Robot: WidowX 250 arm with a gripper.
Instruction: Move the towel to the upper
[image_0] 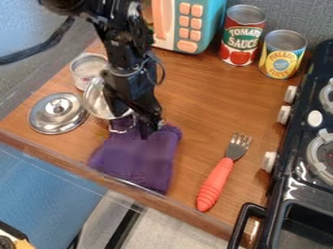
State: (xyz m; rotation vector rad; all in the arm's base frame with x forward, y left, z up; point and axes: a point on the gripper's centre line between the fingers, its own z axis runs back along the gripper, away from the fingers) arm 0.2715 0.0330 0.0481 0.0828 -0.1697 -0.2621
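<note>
"Towel is lying near the counter's front edge, end effector hanging at its far end, grip impossible to tell."
"Grasping is seemingly occurring; next is requiring secure hold, then carrying toward the back edge."

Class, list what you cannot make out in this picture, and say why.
All in the camera view:
- Towel: part of its upper edge, hidden by the gripper.
- Silver pot: its right side, hidden by the arm.
- Toy microwave: its top, cut off by the upper edge.
- Stove: its far side, cut off by the right edge.
</note>
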